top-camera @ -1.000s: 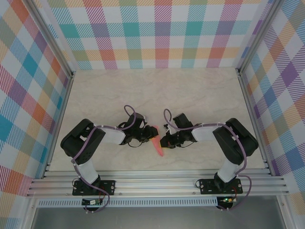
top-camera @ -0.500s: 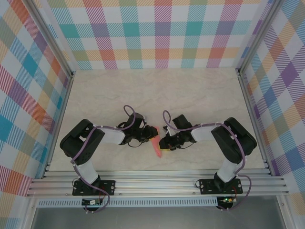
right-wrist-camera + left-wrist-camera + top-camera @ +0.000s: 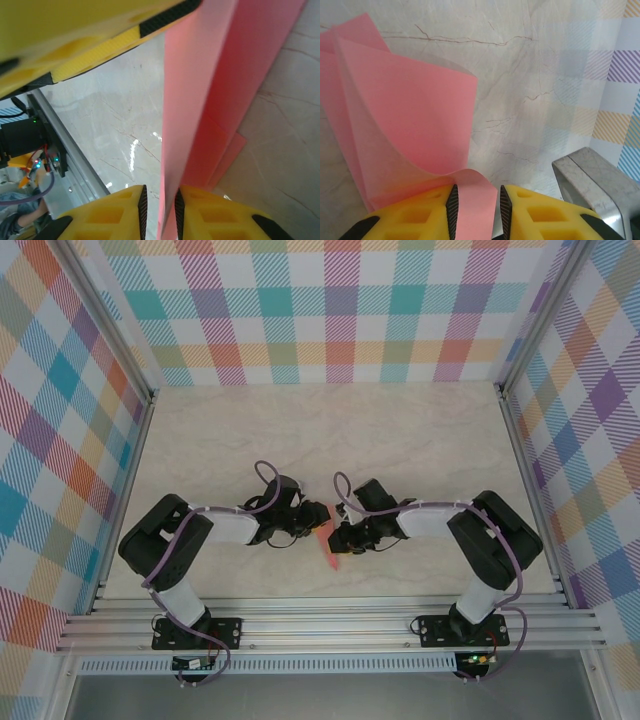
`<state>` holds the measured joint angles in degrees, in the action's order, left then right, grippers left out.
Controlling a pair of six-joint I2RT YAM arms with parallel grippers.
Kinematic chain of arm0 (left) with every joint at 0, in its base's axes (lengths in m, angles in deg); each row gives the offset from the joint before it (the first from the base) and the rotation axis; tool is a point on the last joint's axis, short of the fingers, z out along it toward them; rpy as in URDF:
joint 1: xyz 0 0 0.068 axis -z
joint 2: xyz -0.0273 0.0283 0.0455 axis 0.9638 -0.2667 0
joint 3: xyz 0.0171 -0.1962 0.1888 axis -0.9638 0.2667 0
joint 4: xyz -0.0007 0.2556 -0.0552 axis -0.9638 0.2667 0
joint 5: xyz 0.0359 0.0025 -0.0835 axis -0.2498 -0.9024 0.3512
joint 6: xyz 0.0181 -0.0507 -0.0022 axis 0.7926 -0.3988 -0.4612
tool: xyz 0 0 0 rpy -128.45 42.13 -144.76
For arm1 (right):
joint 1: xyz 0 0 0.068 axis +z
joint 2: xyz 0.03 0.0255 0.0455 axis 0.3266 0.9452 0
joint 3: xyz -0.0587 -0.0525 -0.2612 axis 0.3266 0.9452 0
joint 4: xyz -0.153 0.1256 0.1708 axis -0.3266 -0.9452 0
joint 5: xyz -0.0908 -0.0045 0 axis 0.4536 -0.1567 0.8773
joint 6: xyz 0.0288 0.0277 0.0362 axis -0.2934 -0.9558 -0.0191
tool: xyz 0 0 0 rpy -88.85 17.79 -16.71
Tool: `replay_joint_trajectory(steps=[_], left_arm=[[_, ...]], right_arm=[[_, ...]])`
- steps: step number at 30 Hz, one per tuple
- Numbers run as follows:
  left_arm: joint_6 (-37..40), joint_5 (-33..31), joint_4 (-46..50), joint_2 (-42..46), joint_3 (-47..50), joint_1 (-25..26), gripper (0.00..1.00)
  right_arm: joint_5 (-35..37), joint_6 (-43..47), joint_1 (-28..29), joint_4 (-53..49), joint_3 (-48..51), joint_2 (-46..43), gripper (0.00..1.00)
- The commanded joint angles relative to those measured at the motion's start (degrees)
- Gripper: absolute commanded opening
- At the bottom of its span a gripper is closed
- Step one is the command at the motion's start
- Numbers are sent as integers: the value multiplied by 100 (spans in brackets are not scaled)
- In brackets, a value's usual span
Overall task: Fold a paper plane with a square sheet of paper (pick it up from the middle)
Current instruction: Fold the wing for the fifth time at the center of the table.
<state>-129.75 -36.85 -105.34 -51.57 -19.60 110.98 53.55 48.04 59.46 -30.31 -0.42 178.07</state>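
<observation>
Two grippers meet over the tabletop's near middle, the left gripper [image 3: 476, 205] and right gripper [image 3: 159, 207] each with jaws part open around the folded square sheet of paper [image 3: 326, 543], whose long axis runs toward the near edge between them, equally close.

In the top external view, the paper plane [image 3: 326, 543] is largely covered by the two grippers meeting over it near the table's near edge; only a small pink sliver shows, too small to read its folds. In the left wrist view, the paper [image 3: 405, 125] runs off the left edge. In the right wrist view, it [image 3: 220, 85] runs off the top, and a blurred yellow finger [image 3: 85, 35] crosses the upper left corner.
</observation>
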Motion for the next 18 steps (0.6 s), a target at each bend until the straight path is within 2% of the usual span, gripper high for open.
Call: replay_joint_trajectory(steps=[1,3,5,7,8,11,13,18], left_arm=[[-150,-140,-52,247,77,-52,33],[-216,-189,49,417,106,-67,37],[-259,-281,252,710,129,-109,44],[-304,-493,573,1154,174,-159,59],[-329,-652,869,1384,150,-201,72],[-392,-1180,2293,1841,-151,-344,89],[-290,-1104,3057,1751,-535,-519,93],[-84,-596,3654,1028,-1104,-725,93]], right_arm=[[556,144,146,-309,-182,-121,16],[1083,367,288,-670,-301,-198,10],[1734,614,449,-942,-361,-359,8],[2352,877,545,-1095,-384,-503,6],[2590,1032,588,-1108,-393,-559,5],[3111,1438,695,-998,-341,-692,6],[3339,1751,803,-979,-371,-730,7],[3929,2379,1177,-1081,-606,-468,7]])
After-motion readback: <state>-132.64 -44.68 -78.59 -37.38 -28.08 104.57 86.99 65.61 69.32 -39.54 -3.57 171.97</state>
